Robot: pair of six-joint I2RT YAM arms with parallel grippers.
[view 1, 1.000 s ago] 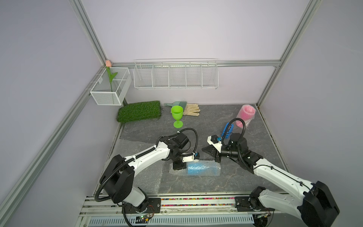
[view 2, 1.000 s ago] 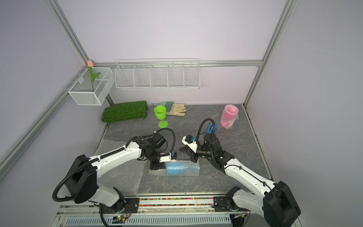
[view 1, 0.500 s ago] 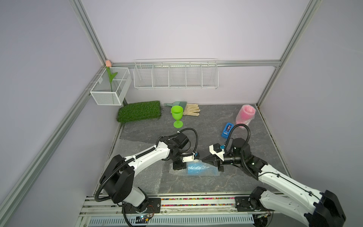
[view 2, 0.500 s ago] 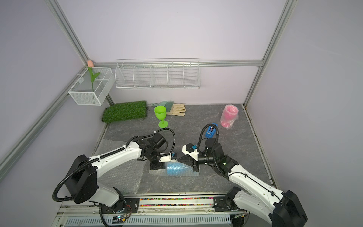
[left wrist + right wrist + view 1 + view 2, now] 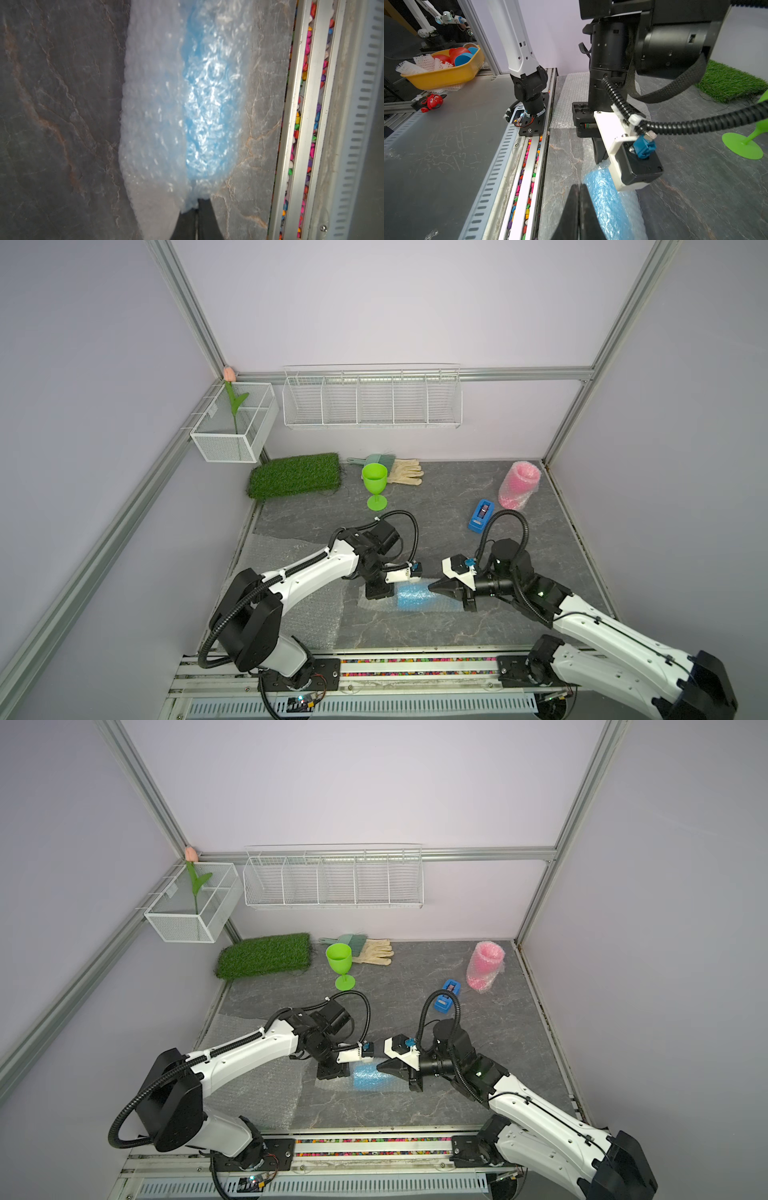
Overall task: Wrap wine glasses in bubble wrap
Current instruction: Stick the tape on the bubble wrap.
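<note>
The sky blue wine glass (image 5: 412, 597) lies on its side near the front, rolled in bubble wrap (image 5: 386, 1085). My left gripper (image 5: 196, 204) is shut, its tips pressed against the wrap at the glass's left end (image 5: 377, 593). My right gripper (image 5: 579, 185) is shut with nothing in it, its tips (image 5: 433, 585) in the air above the blue bundle (image 5: 610, 203). The lime green wine glass (image 5: 375, 485) stands bare at the back. A pink wine glass (image 5: 519, 485) stands wrapped at the back right.
A loose bubble wrap sheet (image 5: 291, 610) lies flat at the front left. A blue tape dispenser (image 5: 481, 515) sits behind my right arm. A green turf mat (image 5: 297, 475), gloves (image 5: 406, 472) and a small brush (image 5: 376, 458) line the back wall.
My right gripper has swung from near the tape dispenser forward, to above the wrapped blue glass. The left arm has stayed still.
</note>
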